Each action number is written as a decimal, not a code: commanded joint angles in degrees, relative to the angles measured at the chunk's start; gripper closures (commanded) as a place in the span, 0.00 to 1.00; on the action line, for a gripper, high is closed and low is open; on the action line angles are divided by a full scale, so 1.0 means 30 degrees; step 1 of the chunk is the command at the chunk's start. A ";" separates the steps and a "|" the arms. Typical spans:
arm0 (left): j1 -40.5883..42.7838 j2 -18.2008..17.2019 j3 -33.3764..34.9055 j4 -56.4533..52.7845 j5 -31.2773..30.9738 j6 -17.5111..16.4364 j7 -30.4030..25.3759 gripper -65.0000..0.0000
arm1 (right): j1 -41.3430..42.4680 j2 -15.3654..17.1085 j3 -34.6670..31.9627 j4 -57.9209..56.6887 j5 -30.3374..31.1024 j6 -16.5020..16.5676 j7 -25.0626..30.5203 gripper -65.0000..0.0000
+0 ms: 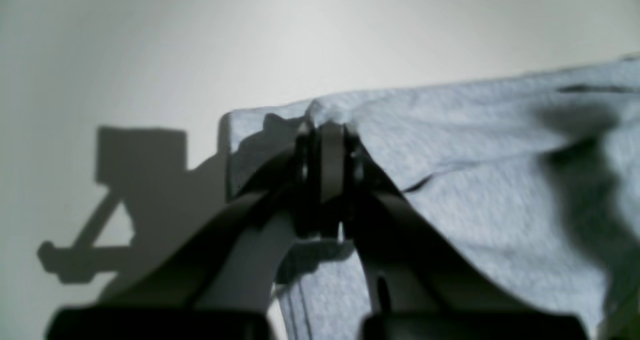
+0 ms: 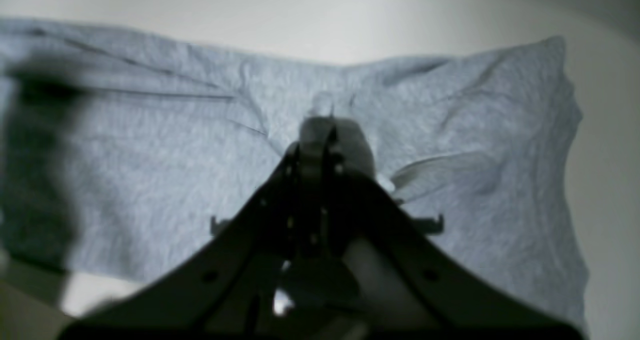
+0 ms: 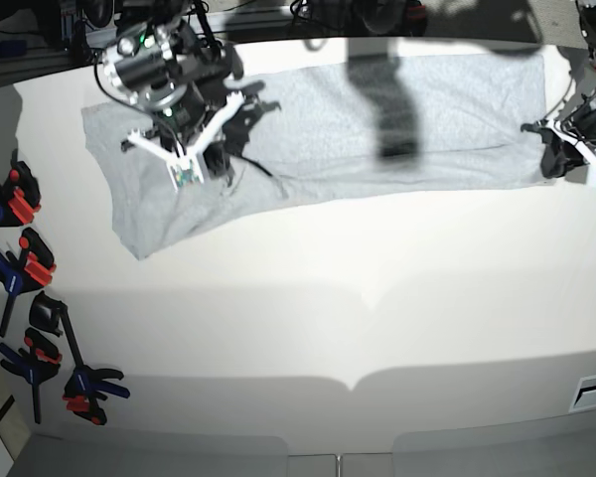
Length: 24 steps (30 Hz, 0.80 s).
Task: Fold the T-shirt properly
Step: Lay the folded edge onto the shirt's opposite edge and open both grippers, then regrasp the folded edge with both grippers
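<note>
The T-shirt (image 3: 318,124) lies spread plain side up along the far part of the white worktop (image 3: 377,328), one sleeve end reaching toward the clamps (image 3: 30,318) at the worktop's edge. The left end effector (image 1: 327,129) sits at the shirt's edge opposite that sleeve, jaws closed narrow on a small bunch of grey cloth there. The right end effector (image 2: 320,129) is over the shirt near the sleeve end, jaws pressed together on a pinch of fabric.
</note>
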 commanded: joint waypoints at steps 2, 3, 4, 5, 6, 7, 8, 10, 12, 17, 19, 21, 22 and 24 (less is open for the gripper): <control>-0.0080 -0.0393 -0.0146 0.0335 -0.0255 -0.0277 0.0058 1.00 | -0.0488 0.0015 -0.0007 0.0379 -0.0583 0.0102 0.0750 1.00; -0.0073 -0.0401 -0.0146 0.0335 -0.0255 -0.0277 0.0175 1.00 | -0.0707 0.0015 -0.0007 0.0379 -0.0867 0.0066 0.0874 1.00; -0.0036 -0.0430 -0.0146 0.0335 -0.0255 -0.0270 0.0168 1.00 | -0.0911 0.0015 -0.0007 0.0379 -0.1188 -0.0073 0.0933 1.00; -0.0022 -0.0437 -0.0146 0.0335 -0.0248 -0.0270 0.0175 1.00 | -0.1078 0.0051 0.0007 0.0379 -0.1523 -0.0255 0.0976 1.00; -0.0029 -0.0444 -0.0146 0.0335 -0.0248 -0.0277 0.0175 1.00 | -0.1195 0.0138 0.0029 0.0379 -0.1719 -0.0437 0.0976 1.00; -0.0029 -0.0437 -0.0146 0.0335 -0.0255 -0.0270 0.0160 1.00 | -0.1333 0.0233 0.0131 0.0379 -0.2018 -0.0707 0.1020 1.00; -0.0029 -0.0437 -0.0146 0.0335 -0.0255 -0.0270 0.0160 1.00 | -0.1399 0.0342 0.0248 0.0379 -0.2098 -0.0918 0.1056 1.00; -0.0036 -0.0444 -0.0146 0.0335 -0.0255 -0.0277 0.0160 1.00 | -0.1421 0.0423 0.0787 0.0379 -0.2361 -0.1086 0.1086 1.00; -0.0029 -0.0437 -0.0146 0.0335 -0.0255 -0.0277 0.0160 1.00 | -0.1428 0.0423 0.1581 0.0372 -0.2463 -0.1406 0.1224 1.00; -0.0036 -0.0452 -0.0146 0.0335 -0.0255 -0.0277 0.0138 1.00 | -0.1428 0.0423 0.3752 0.0335 -0.2076 -0.1770 0.1217 1.00; -0.0029 -0.0503 -0.0146 0.0335 -0.0255 -0.0277 0.0153 1.00 | -0.1421 0.0423 0.4379 0.0335 -0.1253 -0.1763 0.1253 1.00; -0.0022 -0.0612 -0.0146 0.0335 -0.0255 -0.0277 0.0168 1.00 | -0.1428 0.0423 0.4656 0.0335 -0.0576 -0.1741 0.1253 1.00; -0.0015 -0.0707 -0.0146 0.0335 -0.0255 -0.0270 0.0175 1.00 | -0.1421 0.0423 0.4648 0.0335 -0.0452 -0.1734 0.1253 1.00; 0.0022 -0.0889 -0.0146 0.0335 -0.0255 -0.0270 0.0204 1.00 | -0.1421 0.0423 0.4597 0.0335 -0.0372 -0.1734 0.1275 1.00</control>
